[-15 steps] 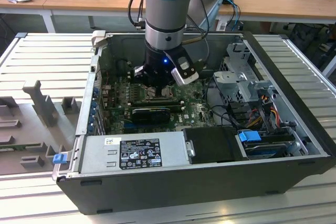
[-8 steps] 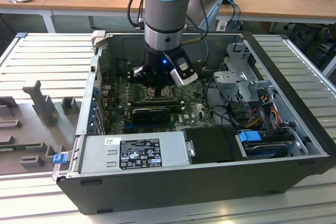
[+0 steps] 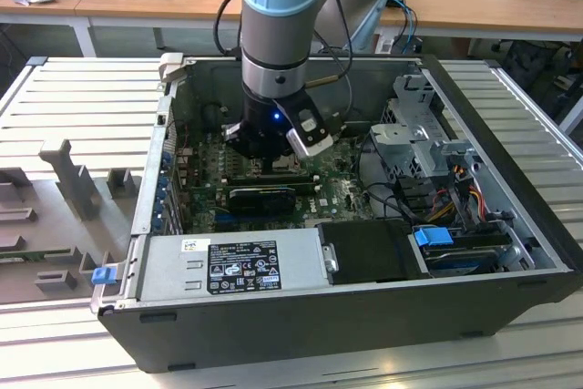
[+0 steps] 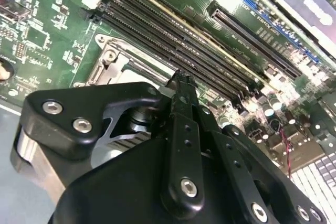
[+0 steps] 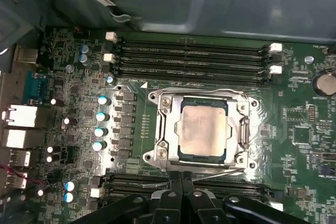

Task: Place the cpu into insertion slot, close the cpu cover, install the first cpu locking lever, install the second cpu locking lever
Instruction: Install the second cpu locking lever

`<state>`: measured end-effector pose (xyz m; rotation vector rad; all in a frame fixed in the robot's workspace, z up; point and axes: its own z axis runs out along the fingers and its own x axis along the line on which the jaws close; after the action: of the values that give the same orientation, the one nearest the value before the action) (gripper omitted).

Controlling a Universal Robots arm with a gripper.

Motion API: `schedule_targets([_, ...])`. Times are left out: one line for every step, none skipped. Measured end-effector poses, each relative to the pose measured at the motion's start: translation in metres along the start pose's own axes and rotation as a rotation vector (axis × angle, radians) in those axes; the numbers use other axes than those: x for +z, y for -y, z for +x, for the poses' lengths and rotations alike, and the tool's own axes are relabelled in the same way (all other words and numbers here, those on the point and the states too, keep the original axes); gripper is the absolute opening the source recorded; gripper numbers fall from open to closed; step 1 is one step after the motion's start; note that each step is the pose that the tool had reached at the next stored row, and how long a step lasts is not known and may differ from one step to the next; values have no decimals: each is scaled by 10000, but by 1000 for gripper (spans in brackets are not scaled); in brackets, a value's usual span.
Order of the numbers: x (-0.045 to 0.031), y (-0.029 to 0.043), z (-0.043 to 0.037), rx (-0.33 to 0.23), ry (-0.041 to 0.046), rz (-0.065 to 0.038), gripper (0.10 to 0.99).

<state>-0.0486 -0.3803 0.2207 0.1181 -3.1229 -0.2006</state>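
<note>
Currently the cpu sits in the insertion slot under the closed cpu cover; gripper fingers pressed together, holding nothing, at the slot's edge.

- My arm: silver-grey cylindrical links, pale blue joint cap, black cable alongside.
- My wrist: black housing, small blue indicator light, white-cased camera module.
- My claw: matte black linkage bars, silver hex-socket screws, bare aluminium plate beneath.
</note>
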Motion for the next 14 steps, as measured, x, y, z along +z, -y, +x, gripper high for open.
schedule_targets([27, 3, 9, -126, -14, -29, 106])
schedule_targets([33, 10, 20, -192, -13, -150, 106])
schedule_targets([35, 20, 34, -193, -3, -242, 106])
schedule_targets([34, 29, 47, -194, 1, -303, 106])
schedule_targets([33, 45, 69, -196, 5, -357, 106])
schedule_targets([33, 52, 80, -196, 7, -378, 106])
schedule_targets([33, 60, 95, -196, 9, -394, 106])
schedule_targets([38, 89, 127, -197, 15, -474, 106])
schedule_targets([45, 107, 135, -201, 19, -523, 106])
schedule_targets([54, 119, 141, -200, 21, -552, 106])
schedule_targets([65, 137, 149, -200, 27, -615, 106])
schedule_targets([69, 147, 156, -200, 32, -664, 106])
schedule_targets([74, 155, 168, -202, 39, -751, 106])
schedule_targets([84, 157, 185, -204, 46, -836, 106])
